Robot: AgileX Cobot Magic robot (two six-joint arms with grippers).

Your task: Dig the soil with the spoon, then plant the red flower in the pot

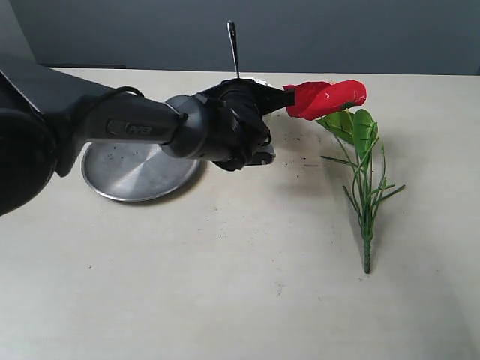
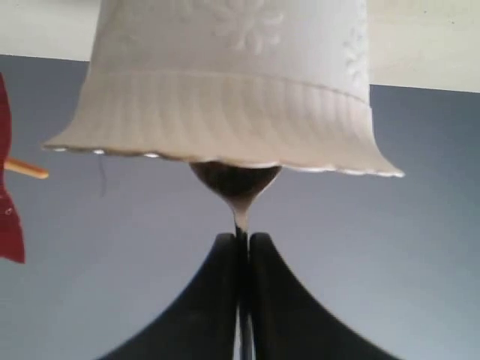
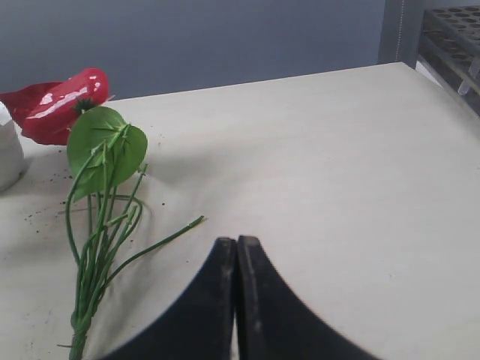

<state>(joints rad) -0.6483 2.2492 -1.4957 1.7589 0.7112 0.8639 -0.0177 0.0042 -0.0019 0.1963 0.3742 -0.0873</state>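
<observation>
Spoon [image 2: 238, 196] pinched in my left gripper [image 2: 241, 244], bowl at the pot [image 2: 225, 90] rim; I should scoop shallowly. Right fingers [image 3: 251, 300] pressed together, empty, well away from the red flower [image 3: 60, 105].

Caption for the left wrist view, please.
Left claw shut on the spoon, its bowl dipping into the white pot.
</observation>
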